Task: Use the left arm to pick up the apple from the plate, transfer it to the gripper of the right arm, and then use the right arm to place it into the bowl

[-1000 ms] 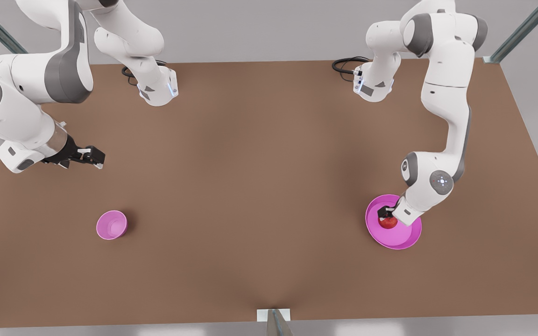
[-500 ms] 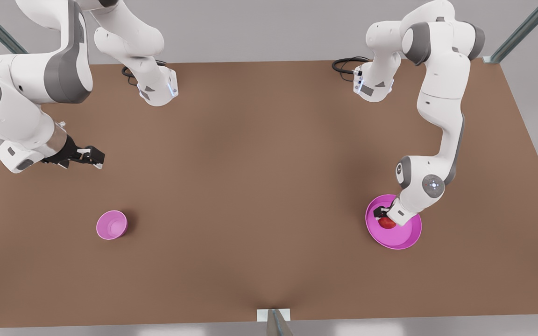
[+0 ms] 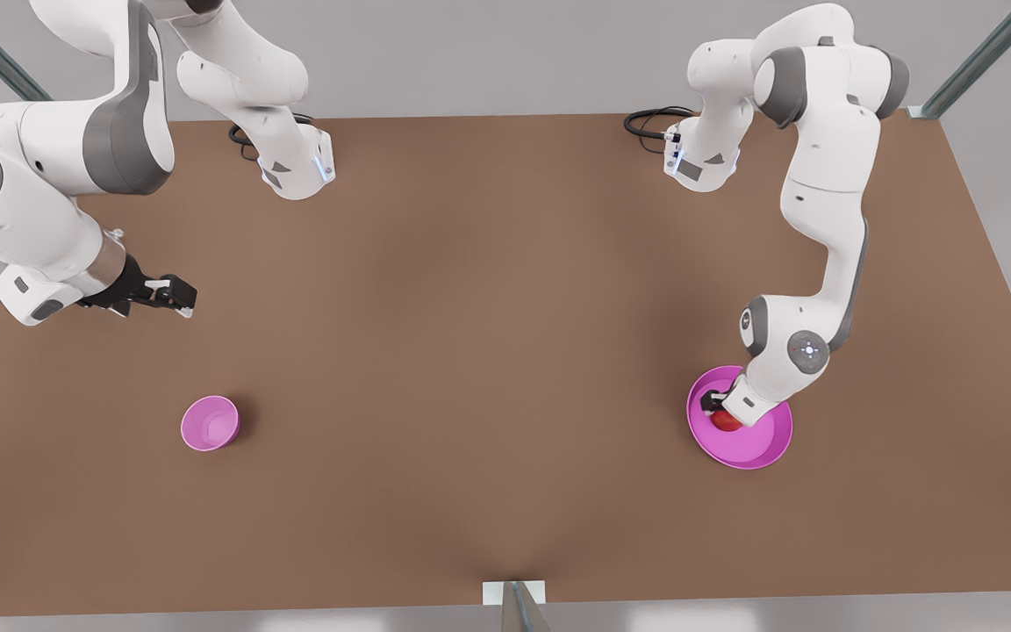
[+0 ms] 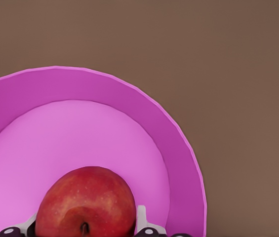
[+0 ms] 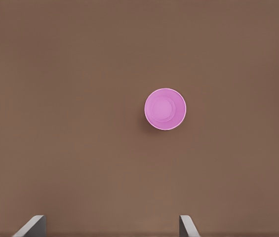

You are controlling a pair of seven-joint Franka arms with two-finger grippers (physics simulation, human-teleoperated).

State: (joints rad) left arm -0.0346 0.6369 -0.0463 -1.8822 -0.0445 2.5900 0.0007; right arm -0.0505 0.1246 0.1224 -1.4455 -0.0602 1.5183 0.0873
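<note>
The red apple [image 3: 726,422] lies on the magenta plate [image 3: 760,449] at the front view's right. My left gripper [image 3: 719,411] is down over it, open, one finger on each side of the fruit. In the left wrist view the apple [image 4: 85,202] sits between the fingertips [image 4: 142,219], stem toward the camera, with the plate [image 4: 179,143] under it. The small pink bowl [image 3: 210,423] stands at the front view's left. My right gripper [image 3: 174,294] hovers open behind the bowl, holding nothing. From the right wrist the bowl [image 5: 165,108] is seen far below.
Brown table [image 3: 488,351] with both arm bases along its far edge and a cable coil [image 3: 650,123] by one base. A metal post [image 3: 519,606] stands at the near edge. Bare tabletop separates bowl and plate.
The left arm has sunk lower over the plate, bringing its fingers down around the apple. The right arm has stayed still.
</note>
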